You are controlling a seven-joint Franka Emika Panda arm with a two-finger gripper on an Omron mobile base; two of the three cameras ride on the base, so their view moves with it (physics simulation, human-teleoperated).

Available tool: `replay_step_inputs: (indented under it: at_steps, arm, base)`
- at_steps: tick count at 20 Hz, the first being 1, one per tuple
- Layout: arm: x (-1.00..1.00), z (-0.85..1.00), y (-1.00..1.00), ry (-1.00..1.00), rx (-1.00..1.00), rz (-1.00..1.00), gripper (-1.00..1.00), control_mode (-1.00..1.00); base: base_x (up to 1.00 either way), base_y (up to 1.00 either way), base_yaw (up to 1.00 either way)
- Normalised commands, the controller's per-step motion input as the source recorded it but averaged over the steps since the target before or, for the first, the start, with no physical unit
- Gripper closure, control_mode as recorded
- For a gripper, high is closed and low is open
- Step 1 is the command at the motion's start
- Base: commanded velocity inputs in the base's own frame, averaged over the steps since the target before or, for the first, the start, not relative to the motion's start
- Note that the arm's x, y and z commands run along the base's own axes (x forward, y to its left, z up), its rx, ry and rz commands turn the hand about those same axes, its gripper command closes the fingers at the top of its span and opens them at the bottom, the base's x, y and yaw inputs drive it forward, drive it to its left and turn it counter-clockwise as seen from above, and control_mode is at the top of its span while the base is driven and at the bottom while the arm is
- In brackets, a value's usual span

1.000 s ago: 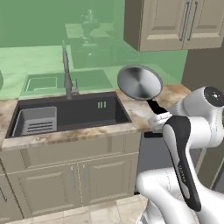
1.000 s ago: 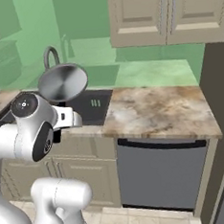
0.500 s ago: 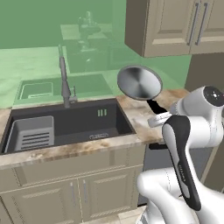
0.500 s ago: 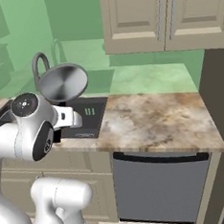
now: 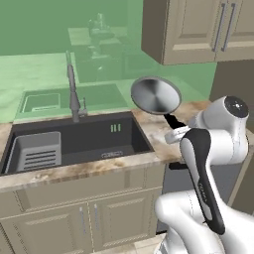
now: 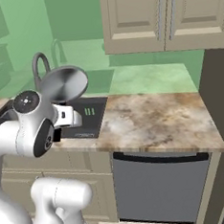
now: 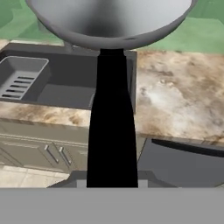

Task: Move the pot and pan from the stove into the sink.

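Base has driven, sink [image 5: 74, 136] shifting toward 7 o'clock. Tool [image 5: 174, 130] nearly closed on pan [image 5: 155, 95] handle end: rigid, light, slick; regrip nearer bowl.

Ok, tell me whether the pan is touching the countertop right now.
Apart. In the left base view the pan is held up in the air by its black handle, tilted, with the marbled countertop clearly below it.

open sink [image 5: 79, 141] basin, faucet [image 5: 72, 89] behind, rack [image 5: 35, 151] inside
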Motion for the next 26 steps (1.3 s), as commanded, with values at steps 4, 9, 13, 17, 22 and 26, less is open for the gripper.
replay_step_inputs:
  at_steps: [4, 9, 13, 17, 22, 26]
  arm:
    - [0.23, -0.05, 0.15, 0.20, -0.04, 0.00, 1.00, -1.00]
    - [0.11, -0.07, 0.01, 0.14, -0.03, 0.00, 1.00, -1.00]
    - [0.16, -0.13, 0.00, 0.21, -0.01, 0.00, 1.00, -1.00]
    - [0.26, -0.09, 0.05, 0.20, 0.00, 0.00, 1.00, -1.00]
    - [0.26, -0.11, 0.21, 0.14, 0.00, 0.00, 1.00, -1.00]
    - [0.45, -0.20, 0.49, 0.16, -0.01, 0.00, 1.00, -1.00]
  base:
    - [0.00, 0.00, 0.00]
    - [0.00, 0.00, 0.00]
    - [0.00, 0.00, 0.00]
    - [0.00, 0.00, 0.00]
    - [0.00, 0.00, 0.00]
    - [0.00, 0.00, 0.00]
